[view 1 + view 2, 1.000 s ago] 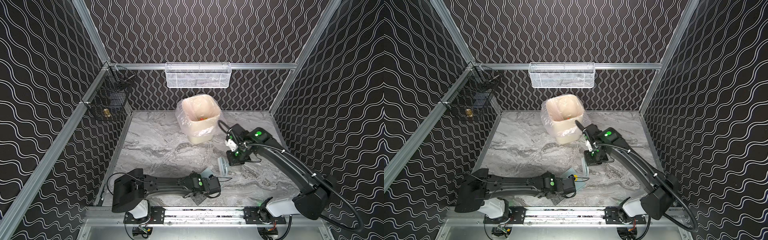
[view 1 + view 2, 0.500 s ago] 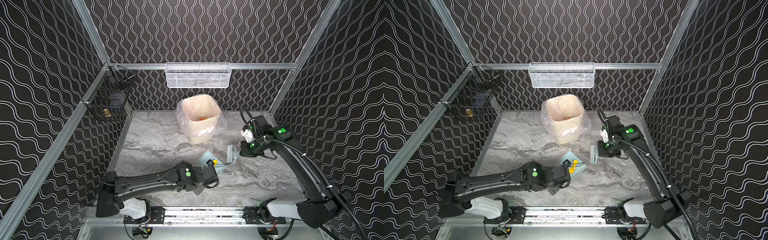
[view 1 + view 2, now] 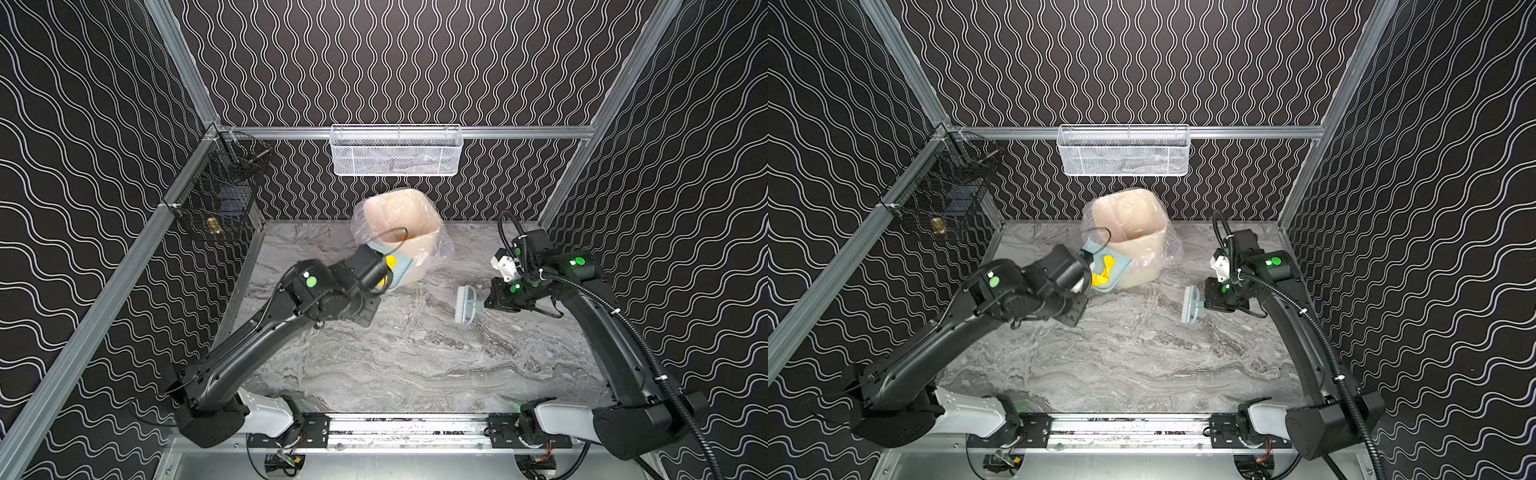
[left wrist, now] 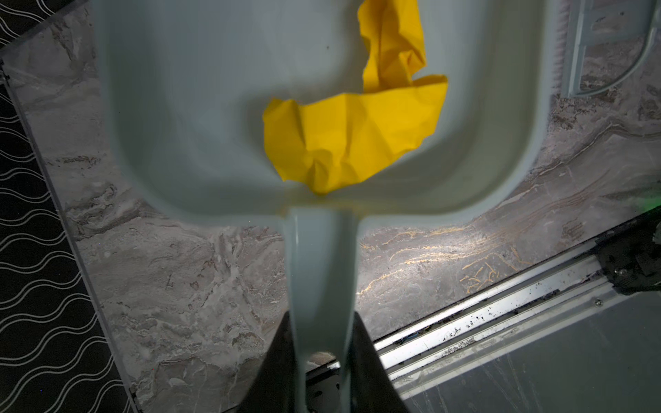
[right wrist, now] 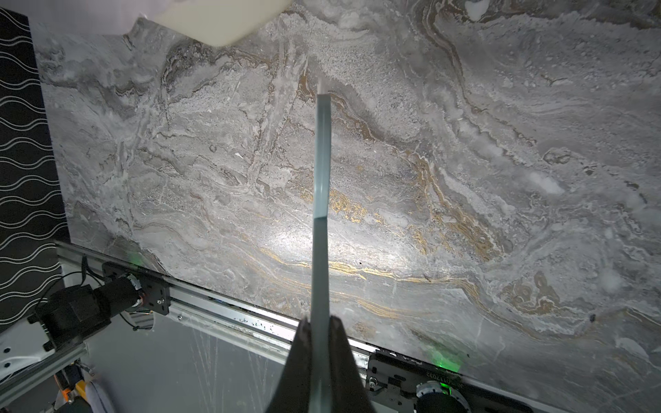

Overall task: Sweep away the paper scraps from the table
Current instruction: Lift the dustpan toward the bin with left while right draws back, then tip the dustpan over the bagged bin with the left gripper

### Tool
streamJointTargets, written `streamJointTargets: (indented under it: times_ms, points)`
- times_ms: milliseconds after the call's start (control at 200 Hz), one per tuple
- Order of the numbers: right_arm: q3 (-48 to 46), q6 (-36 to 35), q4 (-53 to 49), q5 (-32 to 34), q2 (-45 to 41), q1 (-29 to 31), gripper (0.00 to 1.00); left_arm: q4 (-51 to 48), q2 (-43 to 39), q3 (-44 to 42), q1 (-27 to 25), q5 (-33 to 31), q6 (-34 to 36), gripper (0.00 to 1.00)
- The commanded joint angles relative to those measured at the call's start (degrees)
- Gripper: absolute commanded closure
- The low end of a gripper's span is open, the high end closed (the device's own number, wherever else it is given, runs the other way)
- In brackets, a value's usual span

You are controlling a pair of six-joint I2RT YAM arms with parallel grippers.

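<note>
Item 1 – paper scraps [image 4: 354, 136]: yellow and crumpled, lying inside the dustpan [image 4: 200, 107] at the end next to the handle. One lobe is running across the pan and the other is stretching toward its open mouth. I cannot tell whether this is one piece or two. In both top views the yellow [image 3: 1102, 272] is showing just beside the bin.

Item 2 – dustpan, pale blue: it is hanging above the table [image 3: 415, 365]. Its long axis is running from the left arm toward the bin [image 3: 399, 193], with the mouth pointing at the bin's near wall. The left gripper [image 4: 322, 357] is pinching the handle, one finger on each side.

Item 3 – brush [image 3: 465, 305], pale blue with white bristles: its handle is slanting steeply down from the right gripper, and the head is pointing toward the middle of the table. The right gripper [image 5: 320, 332] is clamping the handle end tightly. Whether the bristles are touching the marble, I cannot tell.

Item 4 – bin, cream, lined with clear plastic: it is standing upright at the back of the table. A speck of orange-red is showing inside [image 3: 1136, 237].

Markings: a small printed number on the rail carriage in the right wrist view is too blurred to read.
</note>
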Motion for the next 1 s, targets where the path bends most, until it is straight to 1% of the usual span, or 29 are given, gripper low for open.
streamJointTargets:
  times_ms: [0, 100, 170, 255, 350, 455, 686, 851, 996]
  points:
    - [-0.33, -0.8, 0.76, -1.79, -0.73, -0.39, 1.0, -3.16, 2.75, 5.05, 5.56, 5.54, 8.88, 1.0]
    - [-1.61, -0.39, 1.29, -2.58, -1.52, -0.8, 1.0, -3.3, 5.84, 10.02, 11.62, 9.41, 13.24, 1.0]
    - [-2.81, 0.06, 1.98, -3.55, -1.96, -0.96, 1.0, -3.89, 8.89, 14.86, 15.28, 10.97, 15.86, 1.0]
    - [-3.5, 0.53, 2.46, -4.3, -2.14, -1.05, 1.0, -5.65, 13.43, 20.67, 18.87, 12.43, 18.4, 1.0]
    - [-3.89, 1.06, 2.99, -4.78, -2.45, -1.1, 1.0, -6.88, 18.45, 26.17, 21.78, 12.6, 20.1, 1.0]
    - [-4.68, 1.68, 3.77, -5.14, -2.77, -1.22, 1.0, -7.22, 22.88, 30.06, 22.58, 11.94, 21.35, 1.0]
    - [-7.31, 3.1, 5.59, -6.48, -3.37, -1.23, 1.0, -8.61, 32.55, 41.84, 22.66, 3.88, 24.28, 1.0]
    - [-8.51, 3.41, 5.98, -6.46, -3.48, -1.3, 1.0, -8.66, 36.14, 44.55, 22.56, -0.5, 25.64, 1.0]
    - [-9.28, 3.91, 6.25, -6.69, -3.48, -1.32, 1.0, -8.57, 37.62, 46.01, 22.02, -6.08, 26.92, 1.0]
